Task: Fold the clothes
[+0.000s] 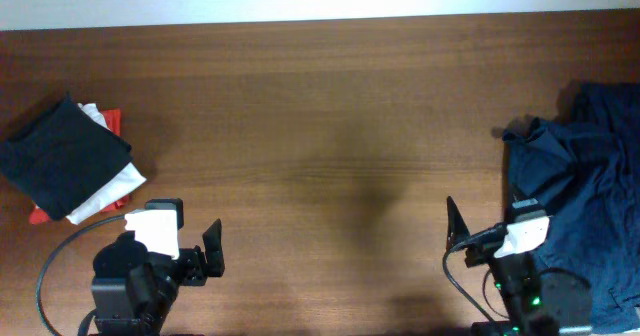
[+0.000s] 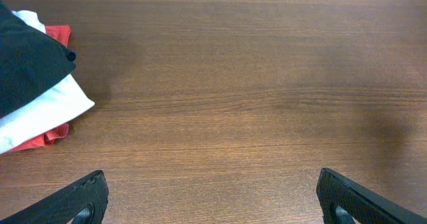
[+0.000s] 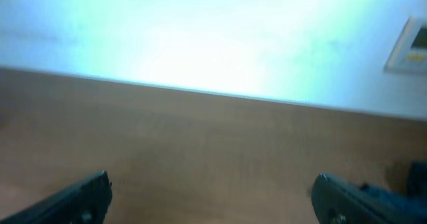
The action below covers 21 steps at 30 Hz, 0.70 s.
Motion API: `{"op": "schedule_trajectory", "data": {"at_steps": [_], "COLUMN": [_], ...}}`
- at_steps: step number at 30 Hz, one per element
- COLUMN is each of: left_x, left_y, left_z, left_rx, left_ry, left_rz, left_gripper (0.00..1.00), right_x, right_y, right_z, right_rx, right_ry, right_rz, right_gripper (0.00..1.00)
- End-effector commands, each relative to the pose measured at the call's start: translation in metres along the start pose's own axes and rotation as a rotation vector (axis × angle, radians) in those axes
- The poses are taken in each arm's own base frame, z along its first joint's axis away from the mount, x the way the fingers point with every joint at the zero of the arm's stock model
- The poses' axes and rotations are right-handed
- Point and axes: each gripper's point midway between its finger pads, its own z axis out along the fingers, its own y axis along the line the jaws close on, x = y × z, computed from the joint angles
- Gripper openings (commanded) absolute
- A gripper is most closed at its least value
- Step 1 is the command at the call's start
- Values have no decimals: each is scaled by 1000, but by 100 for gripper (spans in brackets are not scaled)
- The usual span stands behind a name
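A crumpled dark navy garment [image 1: 585, 191] lies unfolded at the table's right edge; a corner of it shows in the right wrist view [image 3: 417, 184]. A stack of folded clothes [image 1: 70, 161], black on white on red, sits at the far left and also shows in the left wrist view [image 2: 33, 84]. My left gripper [image 1: 195, 251] is open and empty near the front edge, right of the stack [image 2: 210, 197]. My right gripper [image 1: 480, 231] is open and empty at the front right, beside the navy garment [image 3: 210, 197].
The wooden table [image 1: 320, 126] spans the whole view, with its far edge meeting a white wall [image 3: 200, 37]. A black cable [image 1: 50, 266] loops beside the left arm's base.
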Motion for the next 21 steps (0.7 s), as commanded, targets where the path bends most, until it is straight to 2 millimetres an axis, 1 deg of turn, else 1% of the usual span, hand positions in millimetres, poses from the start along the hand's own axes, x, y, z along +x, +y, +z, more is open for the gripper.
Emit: {"op": "schedule_trajectory", "data": {"at_steps": [1,3,5,6,7,9,21], "left_x": [2,2,2,2,2,2,2], "left_y": [1,1,1,1,1,1,1], "left_z": [0,0,0,0,0,0,0], "left_rx": [-5,-5,-5,-5,-5,-5,-5], "left_ry": [1,1,1,1,1,1,1], "left_rz": [-8,-8,-8,-8,-8,-8,-8], "left_gripper": [99,99,99,99,99,99,99], "right_x": [23,38,54,65,81,80,80], "right_y": [-6,-10,-10,-10,-9,-12,-11], "right_z": [8,16,21,24,27,26,26], "right_rx": [36,61,61,60,52,70,68], "right_ry": [-72,-81,-61,-40,-5,-5,-5], "right_rz": [-13,-26,-88,-113,-107,-108,-108], "right_gripper": [99,99,99,99,99,99,99]}}
